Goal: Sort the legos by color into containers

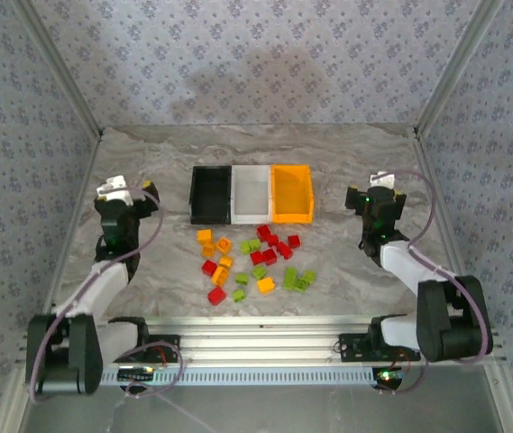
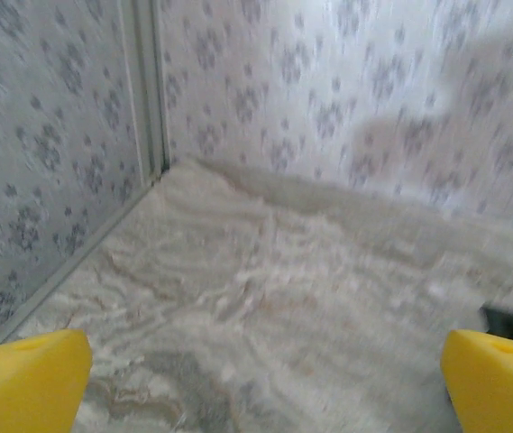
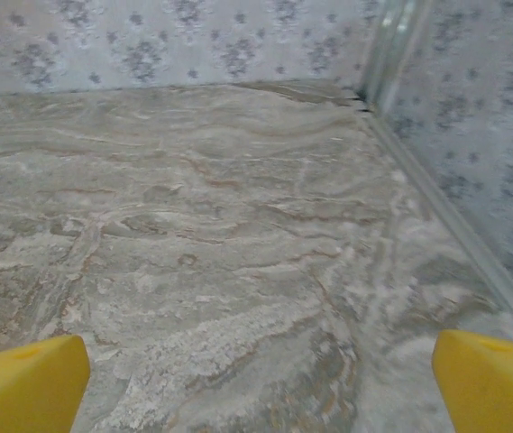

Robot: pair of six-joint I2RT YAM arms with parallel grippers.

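All legos (image 1: 270,256) lie between the left claw (image 1: 130,188) and right claw (image 1: 378,190).

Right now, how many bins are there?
3, side by side in one row: black bin on the left, white bin in the middle, orange-yellow bin on the right. Nothing in the top view looks able to hide another.

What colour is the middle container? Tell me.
The middle container is white, clearest in the top external view.
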